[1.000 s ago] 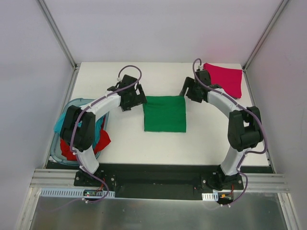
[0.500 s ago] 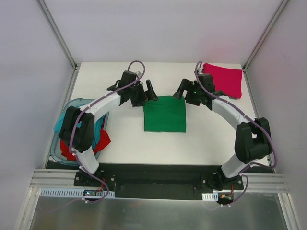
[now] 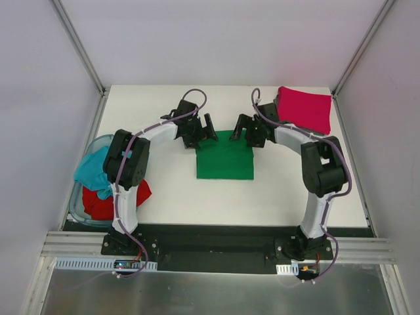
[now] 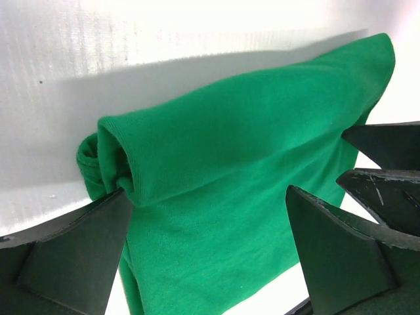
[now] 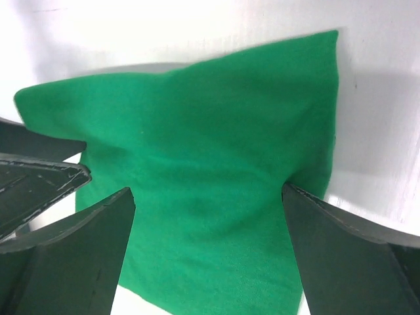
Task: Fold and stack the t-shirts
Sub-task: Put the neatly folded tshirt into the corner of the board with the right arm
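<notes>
A bright green t-shirt (image 3: 225, 159) lies folded into a rectangle at the table's middle. Both grippers hang over its far edge. My left gripper (image 3: 203, 128) is open above the far left corner, and in its wrist view the green t-shirt (image 4: 243, 151) fills the gap between the wide jaws (image 4: 207, 243), one finger (image 4: 72, 256) against the rolled fold. My right gripper (image 3: 244, 131) is open over the far right corner, its jaws (image 5: 207, 243) spanning the green t-shirt (image 5: 197, 164). A crimson-pink t-shirt (image 3: 305, 109) lies folded at the back right.
A translucent pale-blue tub (image 3: 76, 209) stands at the left table edge with a crumpled teal t-shirt (image 3: 94, 168) and a red t-shirt (image 3: 100, 203) in it. Each wrist view shows the other gripper's fingers (image 4: 387, 147) (image 5: 36, 170) close by. White walls enclose the table.
Both grippers have swung inward from beside the green t-shirt to its far edge. The right one's jaws have opened wider. The shirt has not moved.
</notes>
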### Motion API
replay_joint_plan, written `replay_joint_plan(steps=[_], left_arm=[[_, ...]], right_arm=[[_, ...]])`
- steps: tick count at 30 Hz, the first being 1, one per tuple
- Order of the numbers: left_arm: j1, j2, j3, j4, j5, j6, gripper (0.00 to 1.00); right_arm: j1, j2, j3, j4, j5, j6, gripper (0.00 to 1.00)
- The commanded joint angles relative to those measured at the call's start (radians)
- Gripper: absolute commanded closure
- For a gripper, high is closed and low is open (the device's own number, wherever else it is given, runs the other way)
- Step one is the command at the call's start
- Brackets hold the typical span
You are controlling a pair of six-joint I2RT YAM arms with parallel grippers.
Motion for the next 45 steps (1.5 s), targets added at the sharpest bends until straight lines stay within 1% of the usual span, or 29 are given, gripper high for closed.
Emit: replay_joint_plan(steps=[1, 3, 5, 8, 10, 12, 13, 16, 17, 18, 19, 22, 23, 25, 29, 31, 33, 34, 37, 40, 45], left_arm=[[0.016, 0.026, 0.032, -0.05, -0.051, 0.01, 0.01], [0.019, 0.02, 0.032, -0.061, -0.028, 0.015, 0.01], [0.017, -0.014, 0.027, -0.061, -0.002, 0.021, 0.01], [0.013, -0.126, -0.006, -0.061, 0.012, 0.034, 0.01], [0.008, -0.253, -0.057, -0.059, -0.008, 0.05, 0.01], [0.008, -0.394, -0.133, -0.061, -0.053, 0.074, 0.01], [0.009, -0.458, -0.207, -0.061, -0.096, 0.077, 0.01], [0.014, -0.673, -0.377, -0.066, -0.155, 0.082, 0.01], [0.014, -0.745, -0.44, -0.067, -0.166, 0.074, 0.01], [0.014, -0.803, -0.489, -0.066, -0.175, 0.073, 0.01], [0.014, -0.865, -0.541, -0.069, -0.192, 0.07, 0.01], [0.014, -1.015, -0.664, -0.076, -0.216, 0.059, 0.01], [0.014, -1.054, -0.698, -0.084, -0.222, 0.055, 0.01], [0.014, -1.144, -0.749, -0.099, -0.247, 0.048, 0.01], [0.014, -1.236, -0.815, -0.11, -0.276, 0.048, 0.01], [0.013, -1.25, -0.827, -0.101, -0.273, 0.004, 0.01], [0.013, -1.249, -0.826, -0.096, -0.258, 0.001, 0.01], [0.013, -1.247, -0.83, -0.093, -0.255, 0.002, 0.01], [0.013, -1.246, -0.861, -0.084, -0.255, -0.001, 0.01], [0.013, -1.234, -0.888, -0.072, -0.246, 0.004, 0.01], [0.013, -1.195, -0.884, -0.061, -0.193, 0.01, 0.01]], right_arm=[[0.002, 0.049, 0.08, -0.003, 0.001, -0.058, 0.04], [0.005, 0.05, 0.101, -0.029, 0.006, -0.075, 0.04], [0.006, 0.014, 0.104, -0.049, 0.017, -0.092, 0.04], [0.021, -0.118, 0.066, -0.092, 0.085, -0.135, 0.04], [0.041, -0.253, -0.01, -0.088, 0.197, -0.135, 0.04], [0.074, -0.411, -0.136, -0.028, 0.352, -0.15, 0.04], [0.078, -0.495, -0.206, 0.006, 0.403, -0.144, 0.04], [0.074, -0.678, -0.381, 0.07, 0.492, -0.094, 0.04], [0.066, -0.707, -0.421, 0.086, 0.512, -0.075, 0.04], [0.057, -0.726, -0.455, 0.093, 0.495, -0.069, 0.04], [0.046, -0.727, -0.468, 0.092, 0.442, -0.08, 0.04], [0.038, -0.663, -0.434, 0.02, 0.319, -0.092, 0.04], [0.04, -0.628, -0.417, 0.005, 0.253, -0.087, 0.04], [0.045, -0.555, -0.376, -0.009, 0.224, -0.09, 0.04], [0.052, -0.375, -0.244, -0.101, 0.234, -0.094, 0.01], [0.063, -0.298, -0.183, -0.129, 0.24, -0.106, 0.07], [0.08, -0.235, -0.134, -0.144, 0.265, -0.118, 0.1], [0.09, -0.206, -0.108, -0.155, 0.277, -0.127, 0.13], [0.114, -0.126, -0.052, -0.187, 0.368, -0.127, 0.19], [0.137, -0.08, -0.018, -0.222, 0.446, -0.113, 0.22], [0.167, -0.001, 0.044, -0.284, 0.506, -0.129, 0.25]])
